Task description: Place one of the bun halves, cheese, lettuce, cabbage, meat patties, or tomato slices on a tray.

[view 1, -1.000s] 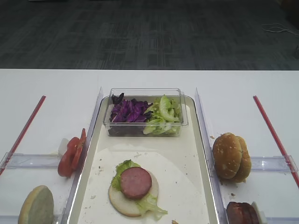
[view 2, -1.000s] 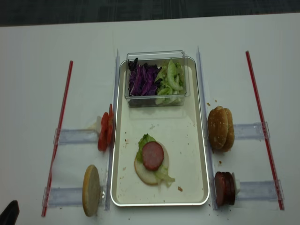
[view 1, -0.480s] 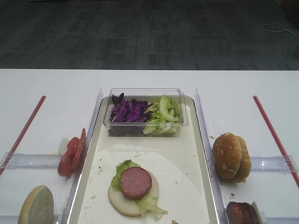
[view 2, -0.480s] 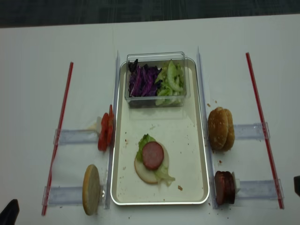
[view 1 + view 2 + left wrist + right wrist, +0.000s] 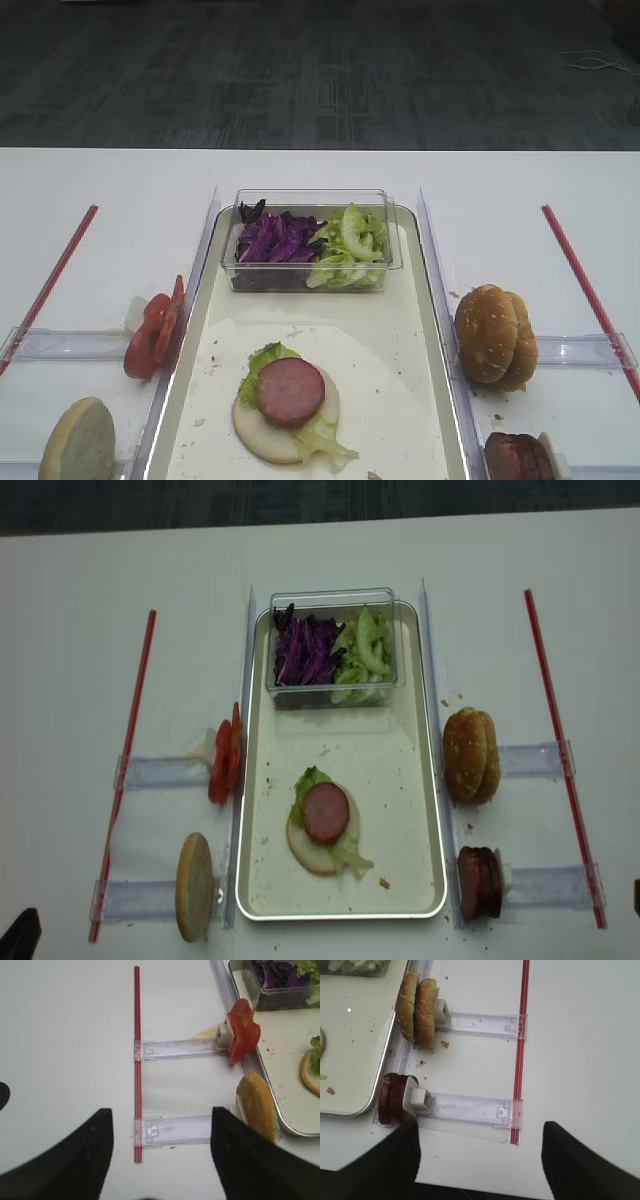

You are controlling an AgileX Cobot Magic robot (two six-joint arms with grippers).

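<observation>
Tray (image 5: 430,780) bears no readable writing; both hands (image 5: 480,1160) (image 5: 160,1155) gape empty.

No writing, label, brand, number or sign can be read anywhere here: nothing legible on the long cream-coloured tray with its silvery rim (image 5: 430,780), on the small clear plastic tub (image 5: 335,648), or on the white counter (image 5: 80,680).

Tub (image 5: 333,648) behind stacked patty (image 5: 326,812), on tray (image 5: 400,780).
</observation>
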